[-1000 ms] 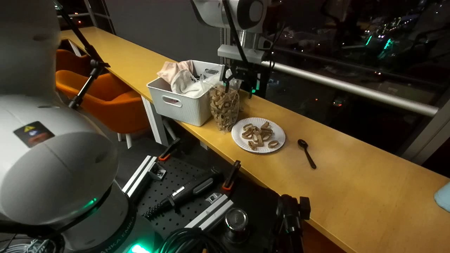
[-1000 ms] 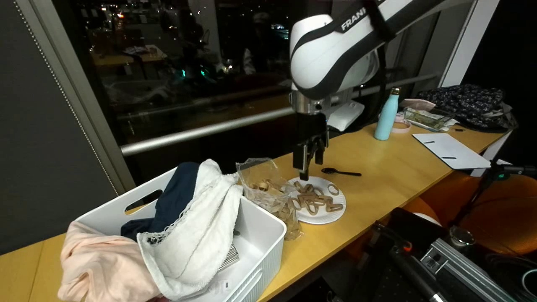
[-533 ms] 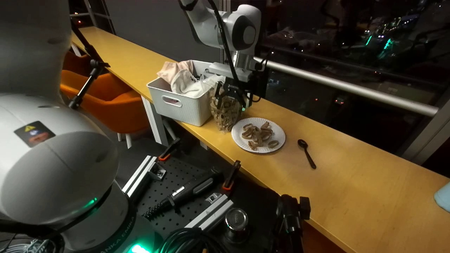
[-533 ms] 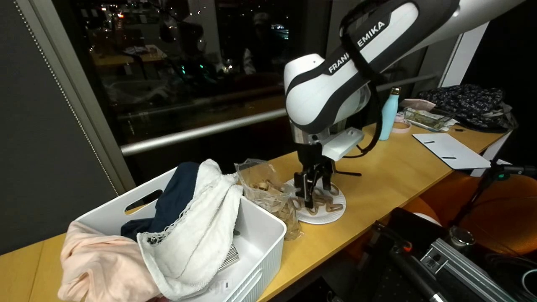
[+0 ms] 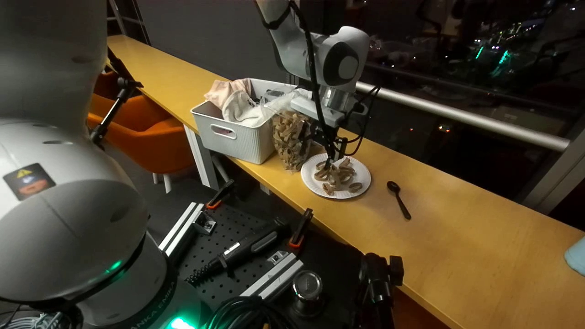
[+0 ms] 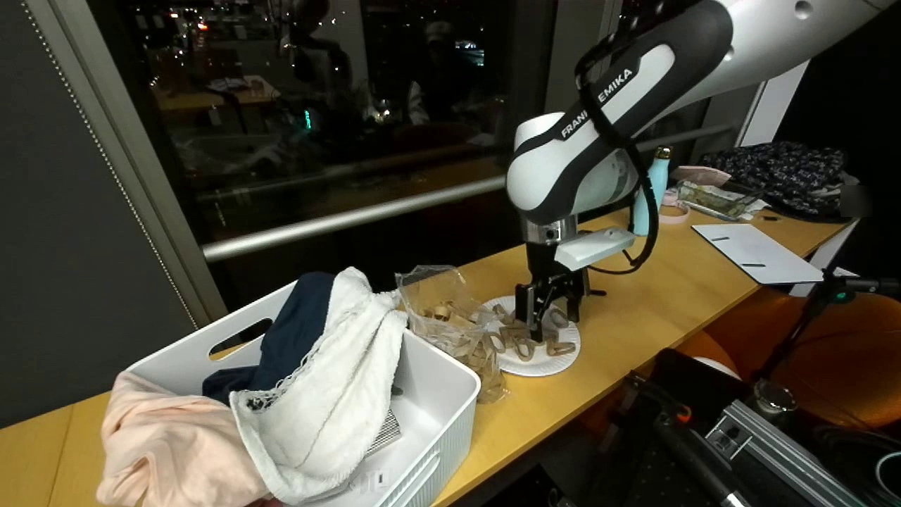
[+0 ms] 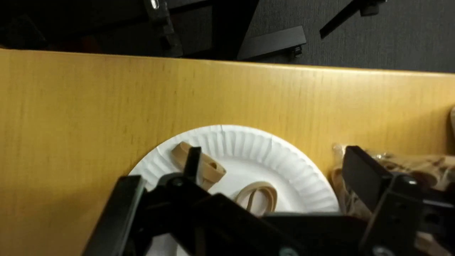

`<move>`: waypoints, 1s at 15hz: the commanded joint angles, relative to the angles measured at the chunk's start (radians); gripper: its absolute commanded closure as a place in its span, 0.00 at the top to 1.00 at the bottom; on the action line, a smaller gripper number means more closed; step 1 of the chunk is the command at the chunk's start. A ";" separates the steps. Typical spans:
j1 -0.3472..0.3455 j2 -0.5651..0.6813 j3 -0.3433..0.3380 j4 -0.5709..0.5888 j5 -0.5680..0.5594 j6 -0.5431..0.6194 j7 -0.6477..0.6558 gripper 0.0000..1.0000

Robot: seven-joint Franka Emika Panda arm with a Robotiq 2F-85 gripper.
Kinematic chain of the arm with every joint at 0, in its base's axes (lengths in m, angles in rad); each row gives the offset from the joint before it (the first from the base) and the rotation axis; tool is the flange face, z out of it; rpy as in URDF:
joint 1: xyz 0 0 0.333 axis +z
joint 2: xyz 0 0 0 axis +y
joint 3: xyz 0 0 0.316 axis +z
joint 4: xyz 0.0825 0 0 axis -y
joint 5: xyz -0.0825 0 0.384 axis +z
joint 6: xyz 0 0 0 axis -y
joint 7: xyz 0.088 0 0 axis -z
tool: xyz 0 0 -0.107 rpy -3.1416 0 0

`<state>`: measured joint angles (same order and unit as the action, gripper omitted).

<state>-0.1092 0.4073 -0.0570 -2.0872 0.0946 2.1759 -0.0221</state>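
The pincer (image 6: pixel 555 327) hangs spread, gripping nothing, over the bands (image 5: pixel 336 176) on the plate (image 5: pixel 311 183) beside the filled bag (image 5: pixel 290 137); the reach seems nearly done, a grasp not yet made.

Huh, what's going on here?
A robot arm has its tool low over a paper plate of brown bands. The tool is open and holds nothing; whether it touches the bands, I can't tell. A clear bag of more bands stands between the plate and a white basket. A black spoon lies on the table.
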 commanded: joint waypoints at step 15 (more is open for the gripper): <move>0.033 0.187 -0.054 0.130 0.018 0.034 0.387 1.00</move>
<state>-0.0893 0.5933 -0.0978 -1.9594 0.1031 2.2122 0.3723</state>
